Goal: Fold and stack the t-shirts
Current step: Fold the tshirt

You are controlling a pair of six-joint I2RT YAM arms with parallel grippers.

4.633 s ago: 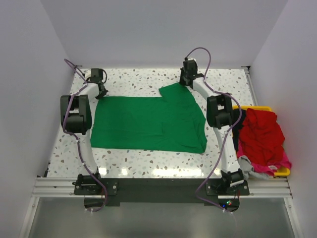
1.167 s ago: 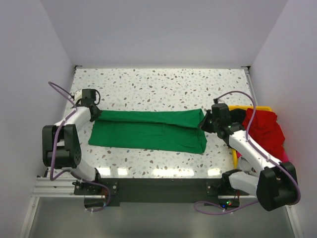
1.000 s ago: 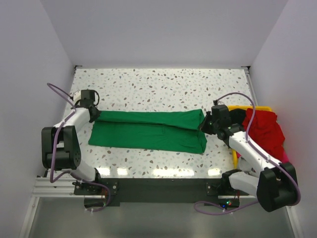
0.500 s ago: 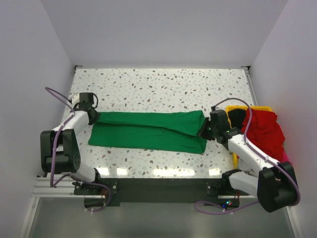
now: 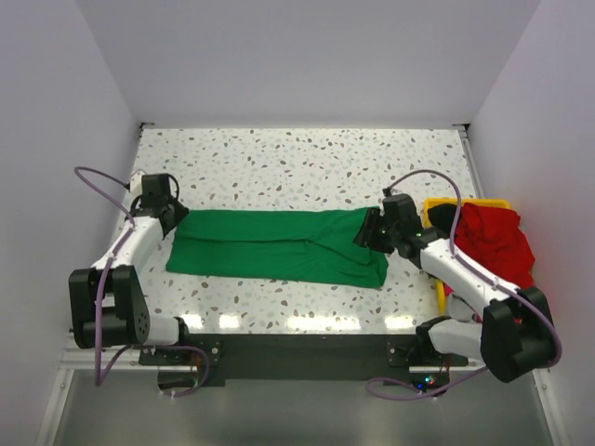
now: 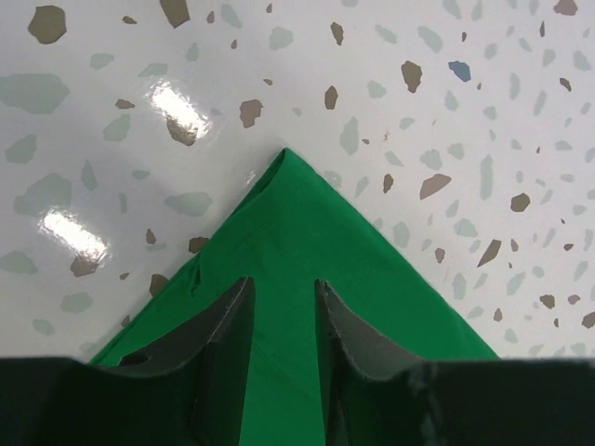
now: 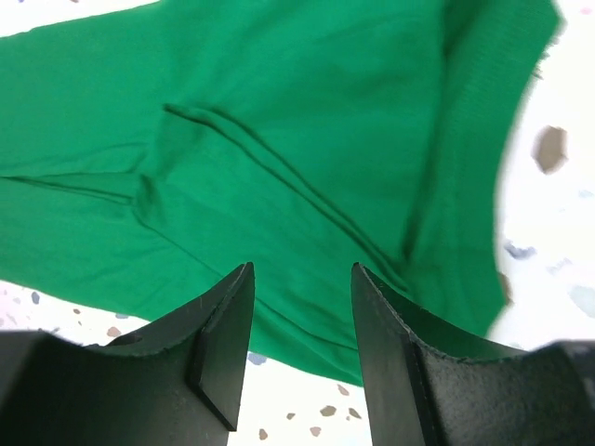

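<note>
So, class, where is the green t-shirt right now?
In the top view the green t-shirt lies as a long folded strip across the table, between the left gripper and the right gripper, left of the yellow bin.

The green t-shirt (image 5: 279, 243), spread wide before, now lies as a narrow band on the counter (image 5: 279, 158), its far half brought over toward me. My left fingers (image 6: 228, 339) and right fingers (image 7: 223, 334), pinched shut at its ends a second ago, have parted, and the right ones have shifted inward over the cloth.
</note>
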